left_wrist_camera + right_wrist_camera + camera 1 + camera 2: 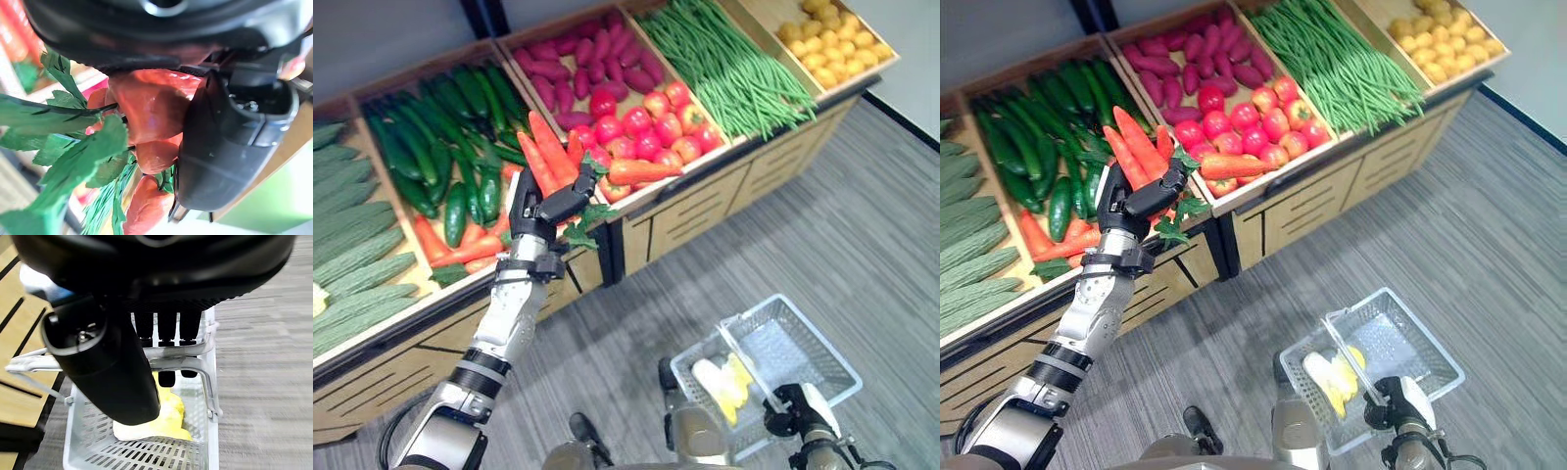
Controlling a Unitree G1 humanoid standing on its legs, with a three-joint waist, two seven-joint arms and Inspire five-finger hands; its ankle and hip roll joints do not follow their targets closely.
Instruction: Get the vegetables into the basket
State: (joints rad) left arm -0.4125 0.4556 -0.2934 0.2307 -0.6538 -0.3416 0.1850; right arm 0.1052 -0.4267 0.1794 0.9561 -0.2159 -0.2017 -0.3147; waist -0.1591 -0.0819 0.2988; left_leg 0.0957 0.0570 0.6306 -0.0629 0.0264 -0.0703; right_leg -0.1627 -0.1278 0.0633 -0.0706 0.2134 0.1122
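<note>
Left hand [540,211] is raised at the near edge of the produce stand [705,191], fingers [222,147] clenched around a bunch of carrots [548,157]. Orange roots stick up and away from the hand, green tops [587,220] hang out on its right side. Left wrist view confirms it: carrots [151,110] pressed against the palm with leaves [63,147] spilling past.

Right hand [1400,403] is low at the near right, fingers [166,323] curled over the handle [181,363] of the white wire basket [822,357]. Basket hangs above the grey floor [862,225], well apart from the stand. Inside it: something yellow and pale [724,384], cannot tell what exactly.

Stand bins, left to right:
- bumpy pale green gourds [342,235], far left
- cucumbers [431,147], with more carrots [460,253] lying at the near edge of that bin
- purple sweet potatoes [582,59] at the far side, tomatoes [646,122] nearer, 1 carrot [641,171] of the held bunch sticking out over the tomatoes at the near edge
- green beans [729,59]
- small yellow produce [832,37], far right

Held carrots are over the near edge of the stand, between the cucumber and tomato bins, not in the basket.
</note>
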